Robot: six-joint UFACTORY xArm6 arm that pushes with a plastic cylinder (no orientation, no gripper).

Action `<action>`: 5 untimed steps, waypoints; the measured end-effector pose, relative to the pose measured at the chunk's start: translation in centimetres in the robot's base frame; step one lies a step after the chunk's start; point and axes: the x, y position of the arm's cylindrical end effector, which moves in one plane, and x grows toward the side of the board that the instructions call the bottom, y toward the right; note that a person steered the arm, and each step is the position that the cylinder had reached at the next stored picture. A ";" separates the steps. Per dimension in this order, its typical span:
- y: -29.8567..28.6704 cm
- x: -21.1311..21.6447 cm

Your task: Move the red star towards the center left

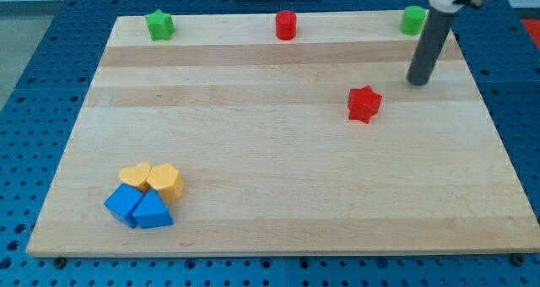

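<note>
The red star (pixel 364 103) lies on the wooden board (pixel 270 152), right of centre in the view's upper half. My tip (pixel 418 82) stands up and to the right of the star, a short gap away and not touching it. The rod rises from the tip towards the view's top right corner.
A green star (pixel 159 24) sits at the top left, a red cylinder (pixel 286 24) at top centre, a green cylinder (pixel 413 19) at top right beside the rod. At bottom left cluster a yellow heart (pixel 135 175), a yellow hexagon (pixel 166 181), a blue cube (pixel 124 204) and a blue triangle (pixel 153 212).
</note>
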 end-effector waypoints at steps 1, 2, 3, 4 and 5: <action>-2.7 3.7; -6.1 6.4; -8.5 6.2; -9.6 4.6; -9.3 3.5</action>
